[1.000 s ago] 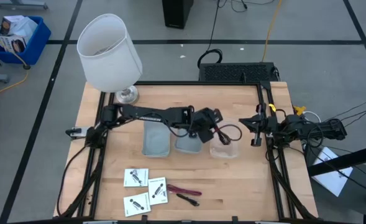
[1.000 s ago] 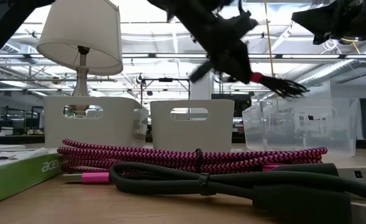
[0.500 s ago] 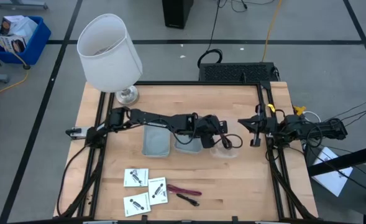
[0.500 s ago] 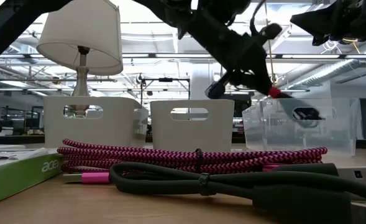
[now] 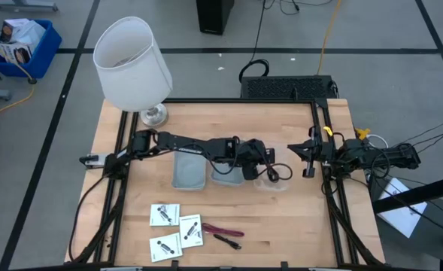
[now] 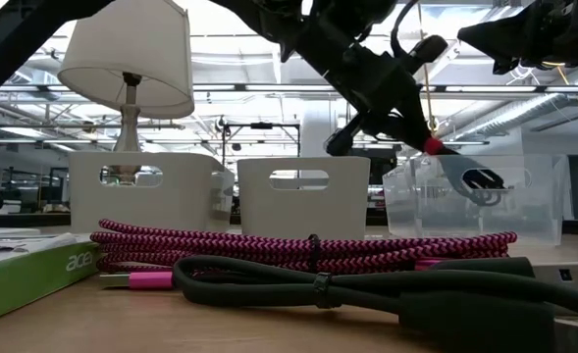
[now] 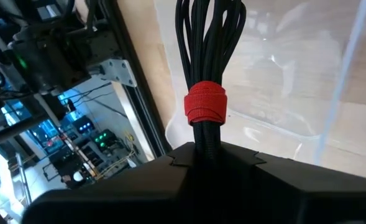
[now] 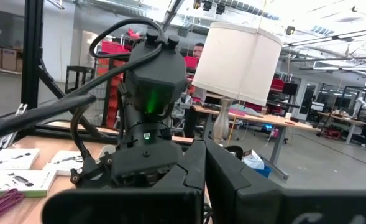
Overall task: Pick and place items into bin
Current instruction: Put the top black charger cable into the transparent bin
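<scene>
My left gripper (image 5: 256, 162) is shut on a black cable bundle (image 7: 205, 56) tied with a red band (image 7: 205, 106). It holds the bundle over the clear bin (image 5: 272, 183). In the low view the bundle's loops (image 6: 481, 180) hang inside the clear bin (image 6: 524, 196). Three white packets (image 5: 177, 230), a pink cable (image 5: 223, 230) and a folded black cable (image 5: 227, 241) lie flat on the table near its front edge. My right gripper (image 5: 309, 155) waits shut at the table's right side. My left gripper pinches the cable bundle between its two fingers just behind the red band (image 7: 205, 134). The fingers slant down from the table's left and lie along the bundle. The bundle is lifted clear, and its loops (image 6: 481, 180) hang past the fingertips into the clear bin.
Two grey bins (image 5: 189, 169) (image 5: 227, 175) stand under the left arm, left of the clear bin. A big white lamp (image 5: 131, 64) stands at the far left corner. A black metal frame (image 5: 323, 120) runs round the table's edges.
My left gripper has gone down and a little toward the table's near right, rolling about its own line as it went. It stays shut on the cable bundle. The bundle's loops have swung from level above the clear bin to hanging inside it.
</scene>
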You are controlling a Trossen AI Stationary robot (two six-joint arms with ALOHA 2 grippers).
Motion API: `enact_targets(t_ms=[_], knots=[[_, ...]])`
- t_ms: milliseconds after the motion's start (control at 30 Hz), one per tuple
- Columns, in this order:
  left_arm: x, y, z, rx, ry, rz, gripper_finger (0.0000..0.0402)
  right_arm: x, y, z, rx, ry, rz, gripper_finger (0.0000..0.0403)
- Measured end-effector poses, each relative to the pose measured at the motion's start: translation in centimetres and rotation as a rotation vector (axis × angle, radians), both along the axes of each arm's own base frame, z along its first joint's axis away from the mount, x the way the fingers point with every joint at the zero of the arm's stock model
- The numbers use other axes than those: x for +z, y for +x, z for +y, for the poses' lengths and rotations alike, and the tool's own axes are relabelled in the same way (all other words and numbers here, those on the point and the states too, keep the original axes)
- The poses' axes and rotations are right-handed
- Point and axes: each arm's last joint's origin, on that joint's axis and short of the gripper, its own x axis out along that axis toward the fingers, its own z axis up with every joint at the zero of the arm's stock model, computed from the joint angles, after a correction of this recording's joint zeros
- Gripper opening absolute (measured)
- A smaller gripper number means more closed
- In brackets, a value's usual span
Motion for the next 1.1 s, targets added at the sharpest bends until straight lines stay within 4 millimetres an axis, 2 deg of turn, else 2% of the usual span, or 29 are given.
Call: enact_targets(t_ms=[300,767,867,1100], knots=[[0.13,0.08,-0.21,0.016,-0.012,-0.019,0.0063,0.01,0.00,0.00,0.000,0.000,0.000,0.0000],[0.73,0.51,-0.49,0.083,-0.125,-0.121,0.0073,-0.05,0.00,0.00,0.002,0.007,0.006,0.0000],[0.75,0.51,-0.57,0.077,-0.129,-0.121,0.0101,-0.04,0.00,0.00,0.002,0.007,0.005,0.0000],[0.77,0.49,-0.51,0.128,-0.133,-0.132,0.0212,-0.04,0.00,0.00,0.006,0.025,0.002,0.0000]])
